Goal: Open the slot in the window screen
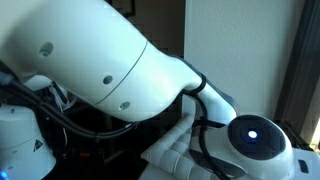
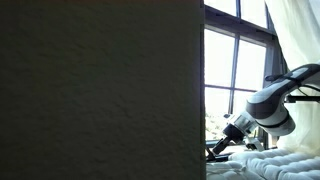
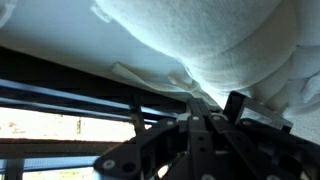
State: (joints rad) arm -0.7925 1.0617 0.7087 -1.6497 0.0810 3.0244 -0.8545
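A dark panel (image 2: pixel 100 90) fills the left of an exterior view. The window (image 2: pixel 237 70) is seen at right, crowded by white cloth (image 3: pixel 230 40). The arm (image 2: pixel 278 100) is bent low at lower right. It cannot be told whether the fingers of the gripper (image 3: pixel 205 128) are apart.

The arm (image 1: pixel 110 60) looms near and left in an exterior view, white links bending down to a blue-lit joint (image 1: pixel 252 135); seen from afar it reaches down and left, gripper (image 2: pixel 218 147) low; the dark fingers (image 3: pixel 235 103) point upward in the wrist view, their gap unclear.

Multi-pane window (image 2: pixel 222 70), dark frame, bright daylight behind it
Up close, its dark horizontal rails (image 3: pixel 60 85) run straight across; can't really make out the slot.
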